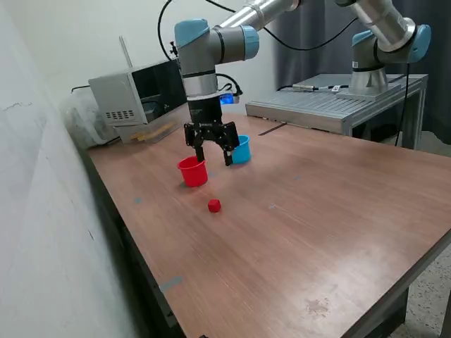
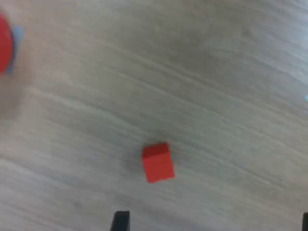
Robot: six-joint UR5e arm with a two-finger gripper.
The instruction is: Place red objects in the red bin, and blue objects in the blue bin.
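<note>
We see our gripper (image 1: 211, 155) hanging above the wooden table (image 1: 317, 211) with its jaws spread open and nothing between them. The red cup (image 1: 192, 171) stands just beside one finger, on the exterior view's left of the jaws, and the light-blue cup (image 1: 240, 149) stands close behind the other finger, on the exterior view's right. One small red cube (image 1: 214, 205) lies on the bare table beyond the fingertips, nearer the camera than both cups and apart from them. In our wrist view the same cube (image 2: 158, 162) lies between the two dark fingertips (image 2: 120, 221) at the frame edge, untouched. We cannot see inside either cup.
</note>
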